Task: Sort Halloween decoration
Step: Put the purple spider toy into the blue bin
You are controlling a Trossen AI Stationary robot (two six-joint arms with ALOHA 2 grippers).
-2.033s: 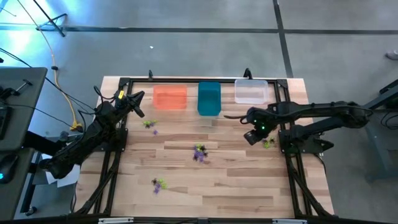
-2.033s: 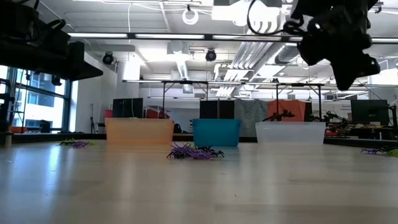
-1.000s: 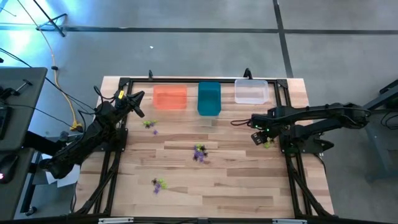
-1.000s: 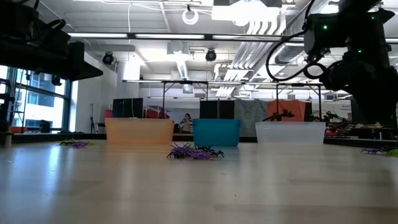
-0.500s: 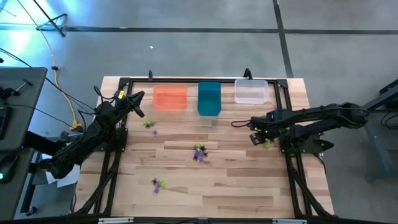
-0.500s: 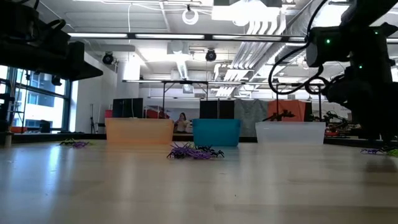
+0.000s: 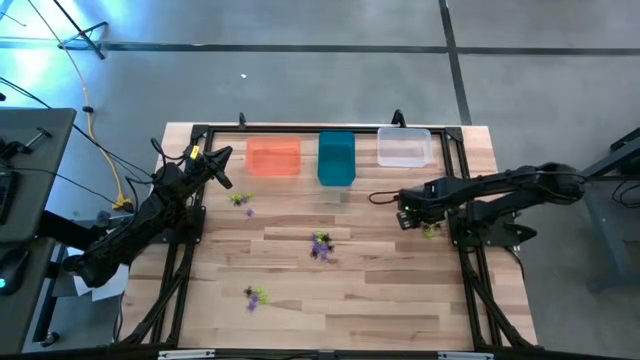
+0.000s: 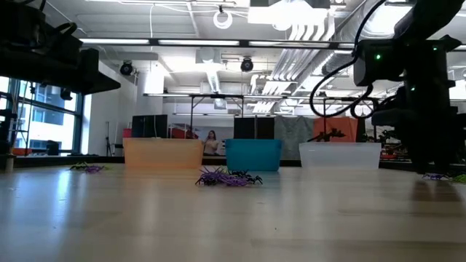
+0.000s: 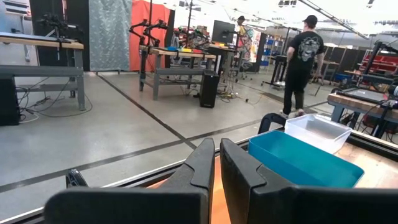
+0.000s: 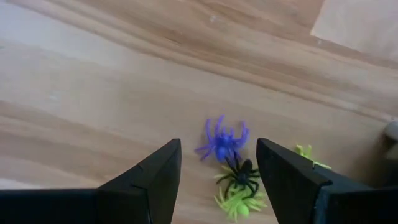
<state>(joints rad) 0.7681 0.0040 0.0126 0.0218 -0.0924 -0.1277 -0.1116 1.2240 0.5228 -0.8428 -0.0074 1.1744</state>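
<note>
Between my dark right fingers (image 10: 155, 180) I see a purple spider (image 10: 222, 142), a black spider (image 10: 240, 173) and a yellow-green spider (image 10: 239, 204) on the pale striped wood of the table (image 7: 380, 290). At the far edge stand an orange bin (image 7: 273, 157), a teal bin (image 7: 336, 158) and a clear bin (image 7: 404, 148). My arms are black, and the floor (image 7: 300, 80) is grey.
</note>
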